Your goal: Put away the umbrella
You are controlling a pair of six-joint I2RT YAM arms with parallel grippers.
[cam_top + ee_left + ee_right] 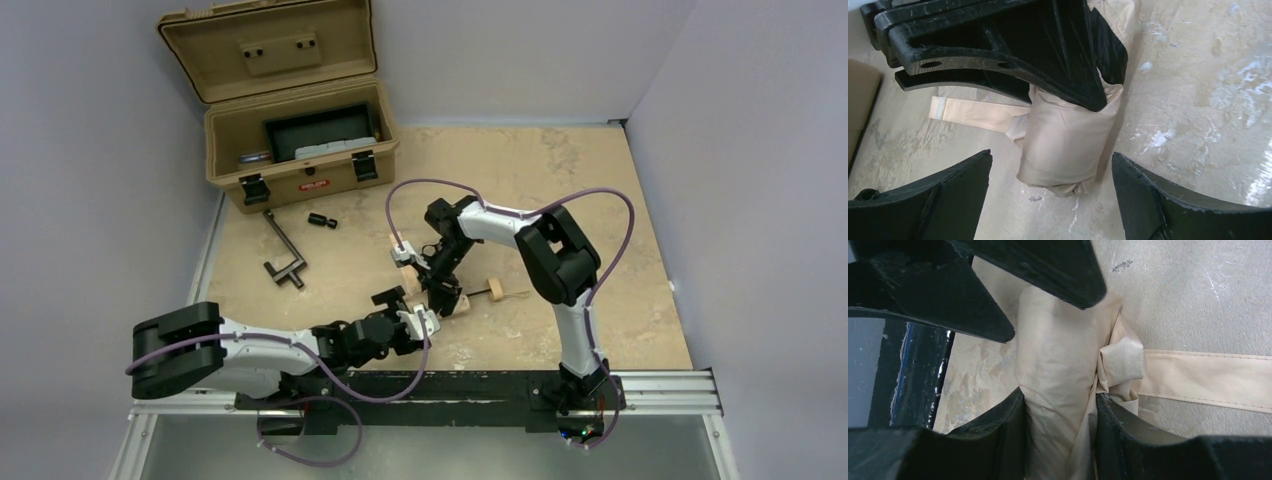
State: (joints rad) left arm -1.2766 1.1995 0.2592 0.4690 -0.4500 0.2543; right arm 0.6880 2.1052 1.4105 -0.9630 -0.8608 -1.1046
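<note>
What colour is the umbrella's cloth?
The umbrella is plain beige, best seen in the right wrist view.

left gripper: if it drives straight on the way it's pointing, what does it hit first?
The umbrella: its rolled end lies dead ahead of the open left gripper. Just beyond, the right gripper clamps the same roll. The exact gap is unclear.

Right hand [1058, 405] clamped; left hand [1050, 160] spread wide beside it.

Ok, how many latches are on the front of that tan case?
2. The left latch and the right latch, both black, sit on the front wall of the open tan case. None seems hidden.
</note>
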